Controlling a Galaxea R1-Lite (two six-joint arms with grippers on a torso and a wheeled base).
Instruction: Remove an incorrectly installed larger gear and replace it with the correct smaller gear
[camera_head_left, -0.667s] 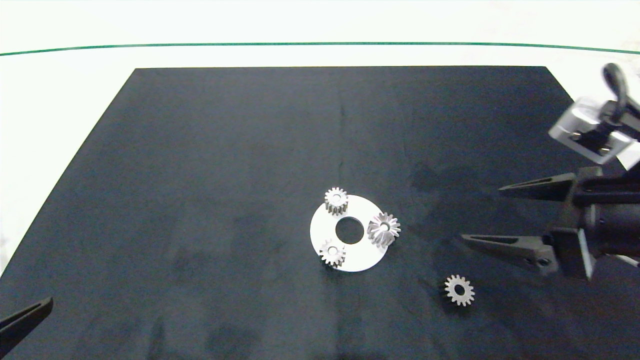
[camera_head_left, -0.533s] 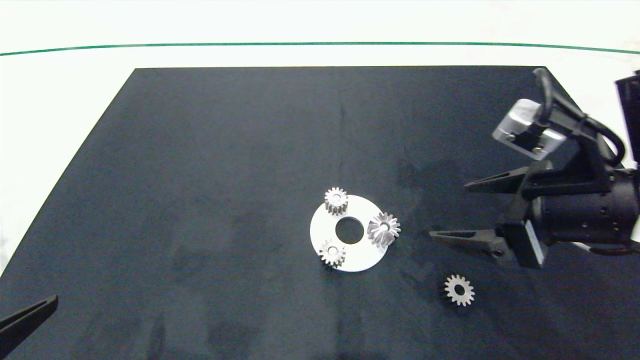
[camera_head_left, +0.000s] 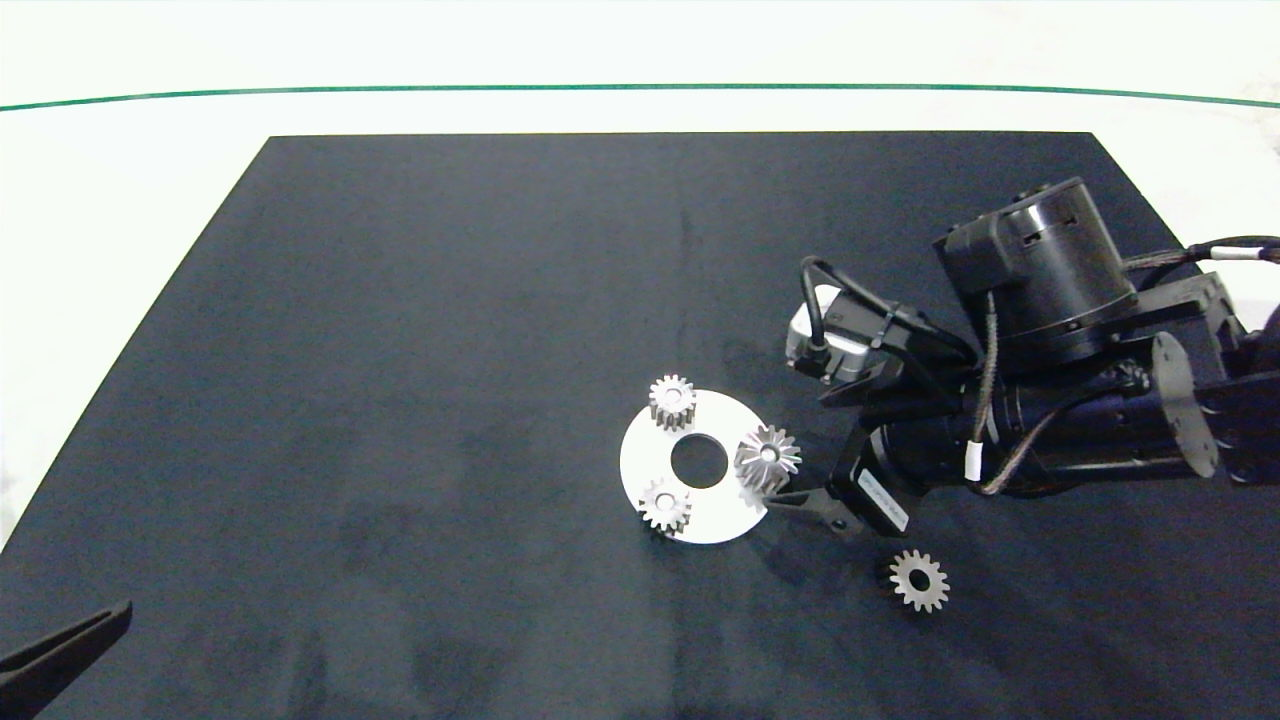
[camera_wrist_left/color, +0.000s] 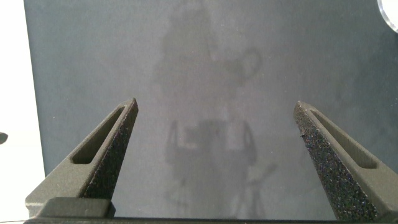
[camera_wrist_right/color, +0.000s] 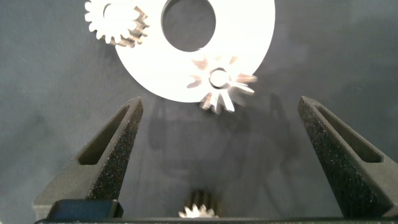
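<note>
A white disc plate (camera_head_left: 640, 462) (camera_wrist_right/color: 249, 37) lies mid-mat with three gears standing on it. The larger gear (camera_head_left: 768, 457) (camera_wrist_right/color: 219, 81), star-toothed, sits at the plate's right rim. Two smaller gears (camera_head_left: 672, 400) (camera_head_left: 665, 505) stand on its far and near left; one of them (camera_wrist_right/color: 115, 22) shows in the right wrist view. A third smaller gear (camera_head_left: 918, 580) lies loose on the mat to the near right. My right gripper (camera_head_left: 797, 450) (camera_wrist_right/color: 219, 106) is open, its fingertips just short of the larger gear and apart from it. My left gripper (camera_wrist_left/color: 214, 106) is open over bare mat.
The black mat (camera_head_left: 400, 300) covers a white table, with a green line (camera_head_left: 400, 92) along the far side. The right arm's bulk (camera_head_left: 1040, 400) hangs over the mat's right part. One left finger (camera_head_left: 70, 640) pokes in at the near left corner.
The right arm has swung in from the right edge toward the plate, bringing its open gripper up to the larger gear. The left finger crept slightly inward. No gear has moved.
</note>
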